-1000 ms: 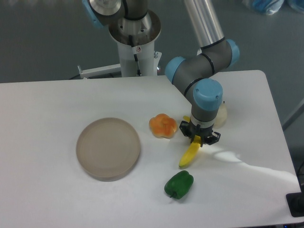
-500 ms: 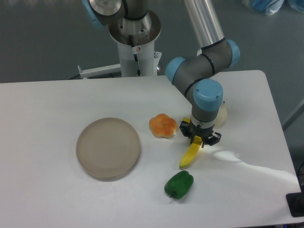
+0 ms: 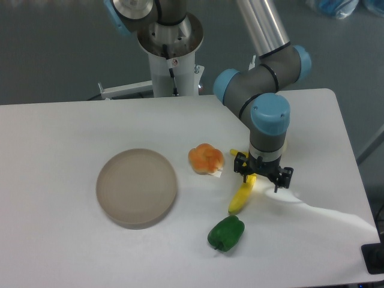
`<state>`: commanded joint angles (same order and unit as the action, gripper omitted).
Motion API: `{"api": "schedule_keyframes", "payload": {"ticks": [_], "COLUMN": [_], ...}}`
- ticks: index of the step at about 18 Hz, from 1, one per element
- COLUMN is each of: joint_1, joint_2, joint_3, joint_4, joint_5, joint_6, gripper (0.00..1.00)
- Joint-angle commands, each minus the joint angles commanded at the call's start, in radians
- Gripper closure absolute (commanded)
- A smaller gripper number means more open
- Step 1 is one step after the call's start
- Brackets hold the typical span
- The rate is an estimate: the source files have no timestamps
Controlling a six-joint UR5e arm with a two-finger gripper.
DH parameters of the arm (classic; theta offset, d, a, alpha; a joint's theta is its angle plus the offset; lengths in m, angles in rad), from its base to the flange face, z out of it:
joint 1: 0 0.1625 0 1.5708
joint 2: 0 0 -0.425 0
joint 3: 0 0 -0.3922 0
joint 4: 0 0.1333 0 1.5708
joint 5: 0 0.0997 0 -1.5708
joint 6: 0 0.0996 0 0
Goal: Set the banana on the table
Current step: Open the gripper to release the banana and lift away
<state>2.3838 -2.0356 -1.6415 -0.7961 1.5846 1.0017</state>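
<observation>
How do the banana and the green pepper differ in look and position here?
The banana is slim, elongated and bright yellow; the green pepper is squat, blocky and dark green. The banana's upper end lies under the gripper, while the pepper sits alone, nearer the front edge. The banana is the longer of the two. Both lie on the white table, off the round plate.

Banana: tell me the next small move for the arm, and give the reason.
Probably lift the gripper straight up and away. The banana lies flat on the table, between the orange fruit and the green pepper, and the fingers look spread around its upper end rather than clamped, so the placing seems done.
</observation>
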Motion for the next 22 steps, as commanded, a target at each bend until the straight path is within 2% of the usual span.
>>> {"api": "schedule_keyframes", "payload": {"ticks": [4, 6, 14, 17, 22], "joint_1": [-0.014, -0.018, -0.012, -0.009, -0.006], "joint_2": [-0.003, -0.008, 0.001, 0.005, 0.003], "joint_3": [0.087, 0.106, 0.138, 0.154, 0.169], "joint_4": [-0.014, -0.014, -0.017, -0.040, -0.045], "joint_5": [-0.002, 0.000, -0.003, -0.002, 0.000], "joint_6": [-0.002, 0.002, 0.038, 0.078, 0.109], "gripper": [0.00, 0.00, 0.00, 0.00, 0.00]}}
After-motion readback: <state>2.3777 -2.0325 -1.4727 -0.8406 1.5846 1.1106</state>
